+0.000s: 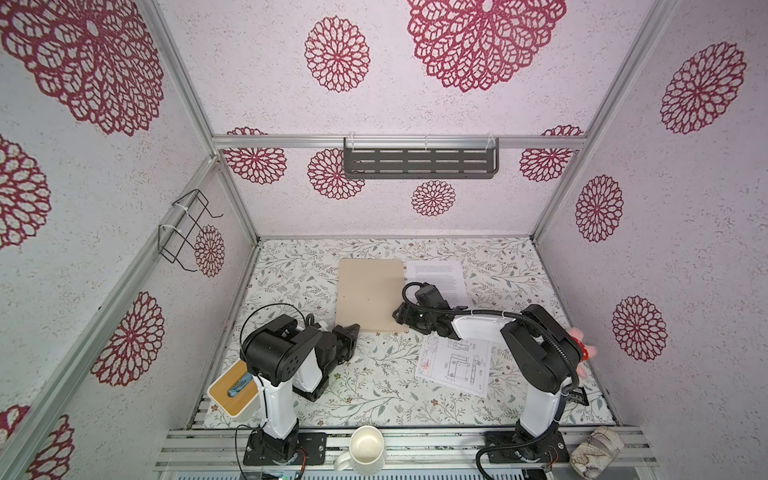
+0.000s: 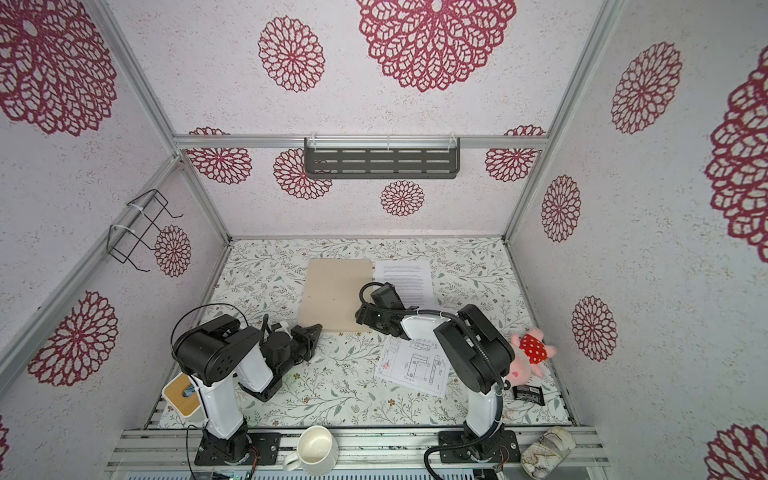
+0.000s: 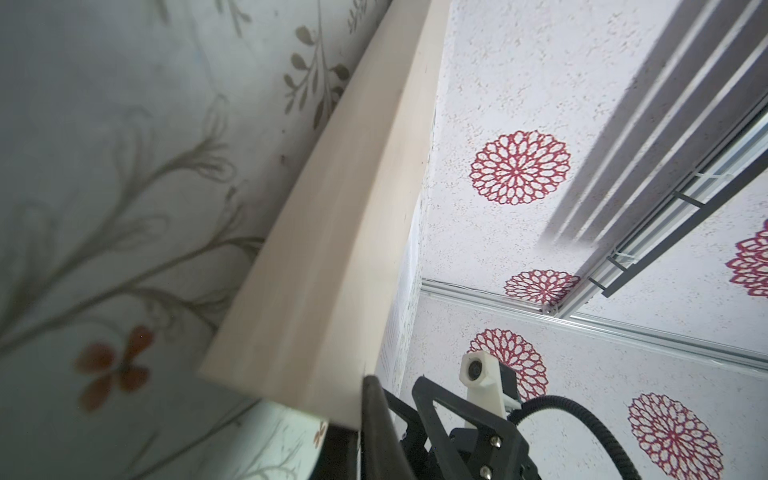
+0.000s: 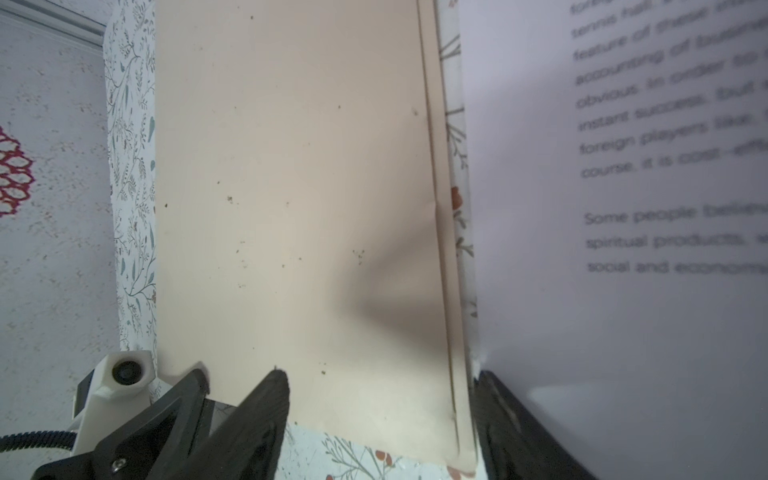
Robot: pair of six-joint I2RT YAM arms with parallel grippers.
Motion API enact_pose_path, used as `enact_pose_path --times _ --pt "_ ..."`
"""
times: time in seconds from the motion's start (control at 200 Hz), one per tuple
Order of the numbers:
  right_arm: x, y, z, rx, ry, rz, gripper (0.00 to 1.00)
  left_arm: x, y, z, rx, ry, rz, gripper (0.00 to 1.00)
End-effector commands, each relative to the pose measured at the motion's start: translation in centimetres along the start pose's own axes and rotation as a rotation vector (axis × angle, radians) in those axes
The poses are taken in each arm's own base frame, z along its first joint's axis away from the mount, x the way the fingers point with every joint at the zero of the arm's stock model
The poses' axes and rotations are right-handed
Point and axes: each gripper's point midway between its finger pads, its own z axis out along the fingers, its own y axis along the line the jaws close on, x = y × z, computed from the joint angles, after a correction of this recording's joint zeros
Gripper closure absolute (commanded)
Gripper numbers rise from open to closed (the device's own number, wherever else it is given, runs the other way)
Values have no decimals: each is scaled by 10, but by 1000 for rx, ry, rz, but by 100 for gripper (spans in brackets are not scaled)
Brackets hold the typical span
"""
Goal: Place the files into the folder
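Note:
The beige folder (image 1: pixel 372 291) (image 2: pixel 338 291) lies shut on the floral table, toward the back. My left gripper (image 1: pixel 351 330) (image 2: pixel 313 330) is at its near left corner. In the left wrist view the folder (image 3: pixel 332 257) runs in between the dark fingers of that gripper (image 3: pixel 358 424), which is shut on the corner. My right gripper (image 1: pixel 401 313) (image 4: pixel 380 374) stands open, its fingers straddling the folder's (image 4: pixel 291 208) near right corner. The printed text sheet (image 1: pixel 438 276) (image 4: pixel 623 208) lies just right of the folder. The drawing sheet (image 1: pixel 455 365) (image 2: pixel 415 365) lies nearer, partly under the right arm.
A bamboo-topped tissue box (image 1: pixel 232 392) stands at the near left. On the front rail are a white mug (image 1: pixel 365 451) and a patterned cup (image 1: pixel 596 451) on its side. A pink plush toy (image 2: pixel 532 353) and a black packet (image 2: pixel 528 392) lie at the right.

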Motion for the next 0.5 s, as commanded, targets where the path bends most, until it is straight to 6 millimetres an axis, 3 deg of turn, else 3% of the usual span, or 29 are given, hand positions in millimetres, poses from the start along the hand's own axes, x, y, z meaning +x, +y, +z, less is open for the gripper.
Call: enact_pose_path --times 0.0,0.255,0.495 --pt "-14 18 -20 -68 -51 10 27 -2 -14 -3 53 -21 -12 100" --pt "-19 27 -27 -139 -66 2 27 0 -30 -5 90 -16 -8 100" --pt "-19 24 -25 -152 -62 29 27 2 -40 -6 126 -10 -18 100"
